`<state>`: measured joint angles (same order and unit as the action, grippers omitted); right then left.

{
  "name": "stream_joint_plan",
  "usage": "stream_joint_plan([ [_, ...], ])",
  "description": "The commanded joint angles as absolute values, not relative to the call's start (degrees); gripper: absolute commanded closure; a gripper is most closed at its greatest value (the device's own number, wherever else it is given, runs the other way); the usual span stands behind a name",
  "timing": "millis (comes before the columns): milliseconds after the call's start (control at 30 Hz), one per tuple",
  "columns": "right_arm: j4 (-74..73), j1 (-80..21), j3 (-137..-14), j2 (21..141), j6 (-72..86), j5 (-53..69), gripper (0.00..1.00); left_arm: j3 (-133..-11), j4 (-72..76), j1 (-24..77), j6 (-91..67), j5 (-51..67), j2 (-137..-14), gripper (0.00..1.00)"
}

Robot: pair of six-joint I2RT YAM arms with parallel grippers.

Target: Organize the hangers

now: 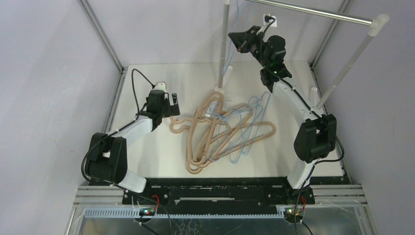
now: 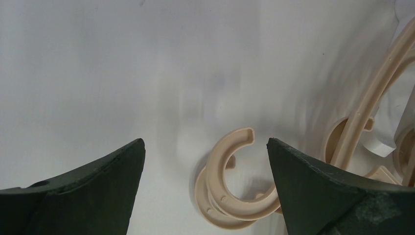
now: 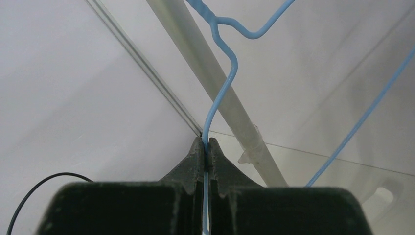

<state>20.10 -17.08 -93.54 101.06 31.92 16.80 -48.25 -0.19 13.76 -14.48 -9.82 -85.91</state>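
Blue wire hanger (image 3: 235,66) pinched in right jaws, wrist view only; left jaws spread

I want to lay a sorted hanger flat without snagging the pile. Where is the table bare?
Bare table lies between the hanger pile and the right arm, and at the near edge between the left arm and that pile. The middle is crowded, right up to the open left gripper.

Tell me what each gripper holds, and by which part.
The right gripper is shut on a light-blue wire hanger, pinching one shoulder wire just below its twisted neck. The left gripper is open, holding nothing.
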Motion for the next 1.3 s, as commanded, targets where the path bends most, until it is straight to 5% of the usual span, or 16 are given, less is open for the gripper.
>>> stream_joint_plan([
  [0, 15.6, -17.4, -93.8, 101.8, 30.9, 17.4, 0.98, -51.8, 1.1, 14.1, -13.9, -8.9, -85.8, 0.01],
  [167, 15.1, -17.5, -90.0, 99.0, 28.7, 13.6, 0.56, -52.0, 1.1, 14.1, -13.9, -8.7, -86.0, 0.0],
  [500, 14.7, -19.3, -75.1, 84.2, 23.7, 4.8, 0.27, -52.2, 1.1, 14.1, -13.9, -9.2, -86.4, 0.01],
  [967, -16.3, -35.2, -58.2, 73.4, 22.2, -19.4, 0.32, -51.4, 1.1, 14.1, -14.2, -8.7, -85.2, 0.01],
  [1267, -19.1, -41.8, -47.5, 76.9, 33.1, -23.8, 0.36, -51.7, 1.1, 14.1, -14.4, -8.3, -86.0, 0.0],
])
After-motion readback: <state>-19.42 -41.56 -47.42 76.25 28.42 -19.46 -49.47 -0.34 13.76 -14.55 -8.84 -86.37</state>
